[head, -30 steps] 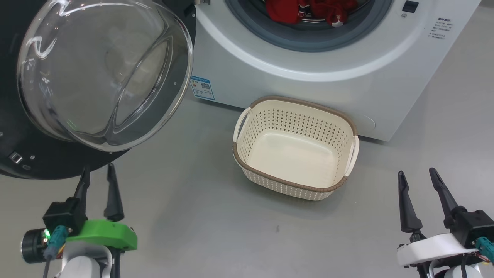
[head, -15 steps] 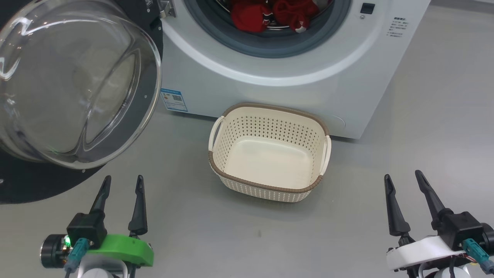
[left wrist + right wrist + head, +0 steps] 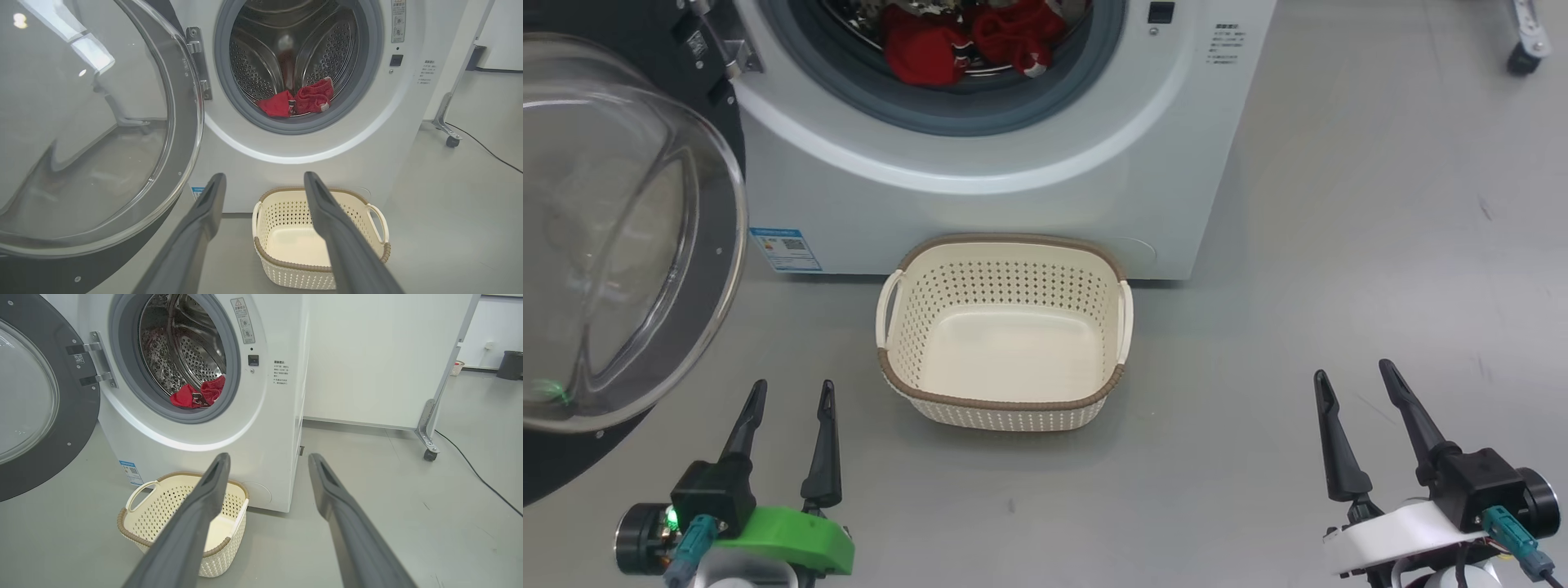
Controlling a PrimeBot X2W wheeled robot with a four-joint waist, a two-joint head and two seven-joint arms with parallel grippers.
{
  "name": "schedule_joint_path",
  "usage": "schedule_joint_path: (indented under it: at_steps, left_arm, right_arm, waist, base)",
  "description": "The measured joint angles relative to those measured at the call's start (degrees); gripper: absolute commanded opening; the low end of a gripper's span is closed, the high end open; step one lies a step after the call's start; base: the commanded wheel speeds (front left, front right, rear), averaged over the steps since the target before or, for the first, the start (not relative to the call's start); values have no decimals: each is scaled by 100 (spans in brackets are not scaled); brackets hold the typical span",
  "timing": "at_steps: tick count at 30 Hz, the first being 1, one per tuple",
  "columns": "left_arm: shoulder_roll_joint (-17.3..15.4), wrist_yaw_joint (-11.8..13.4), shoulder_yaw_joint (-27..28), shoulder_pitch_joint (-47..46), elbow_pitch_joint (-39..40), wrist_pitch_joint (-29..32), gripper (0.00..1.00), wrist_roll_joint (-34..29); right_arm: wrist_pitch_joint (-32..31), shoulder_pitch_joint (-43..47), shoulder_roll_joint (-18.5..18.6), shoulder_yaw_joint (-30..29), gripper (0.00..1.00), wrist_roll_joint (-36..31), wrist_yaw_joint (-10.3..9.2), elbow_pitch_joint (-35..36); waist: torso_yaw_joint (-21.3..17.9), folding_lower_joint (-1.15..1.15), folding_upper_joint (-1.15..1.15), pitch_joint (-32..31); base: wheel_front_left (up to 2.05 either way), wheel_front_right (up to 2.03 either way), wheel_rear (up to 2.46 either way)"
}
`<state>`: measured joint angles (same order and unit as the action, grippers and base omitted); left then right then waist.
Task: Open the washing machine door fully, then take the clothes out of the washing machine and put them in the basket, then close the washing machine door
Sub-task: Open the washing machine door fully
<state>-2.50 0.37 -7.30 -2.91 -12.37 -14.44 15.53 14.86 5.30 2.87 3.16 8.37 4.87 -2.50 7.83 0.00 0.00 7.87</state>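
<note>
Right, the washing machine door (image 3: 621,245) stands swung wide at the left of the head view, its clear glass bowl bulging toward the camera and its black rim running off the left edge; a metal hinge (image 3: 723,49) at the upper left ties it to the washing machine (image 3: 1013,188), which takes up the upper middle of the frame; inside the grey gasket (image 3: 947,118), at the top centre, the clothes (image 3: 964,45) lie in a red heap, white trim showing on one edge; the left wrist view looks straight into the mouth, and there they sit as two red bundles side by side at the bottom of the steel drum (image 3: 261,61); down on the grey floor (image 3: 1339,245), the basket (image 3: 1005,416) stands upright in the centre of the head view, just in front of the machine's base, its pale bottom in full view, white handles at left and right; a small blue label (image 3: 784,249) shows low on the machine, between door and basket; and the claws: the left gripper (image 3: 793,385) at the lower left, fingers spread apart and pointing up the frame, only floor between them, near the door's lower edge but apart from it; the right gripper (image 3: 1352,370) at the lower right, likewise spread, over bare floor well apart from the basket; at the right of the right wrist view, a castor (image 3: 429,454) rests on the floor.
</note>
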Motion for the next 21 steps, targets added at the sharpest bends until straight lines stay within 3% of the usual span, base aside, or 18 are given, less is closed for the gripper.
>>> schedule_joint_path:
  at_steps: [11, 21]
  left_arm:
    - [-1, 1, -82, 75, 33, 0, 100, -62]
    - [-4, 1, -210, 82, 44, 1, 100, -101]
  right_arm:
    - [0, 130, -27, 45, 100, 12, -90, 27]
    - [0, 143, -37, -47, 100, 67, -109, 120]
  waist:
    - [-675, 0, 0, -59]
    - [-825, 0, 0, -120]
  base:
    - [0, 0, 0]
    - [0, 0, 0]
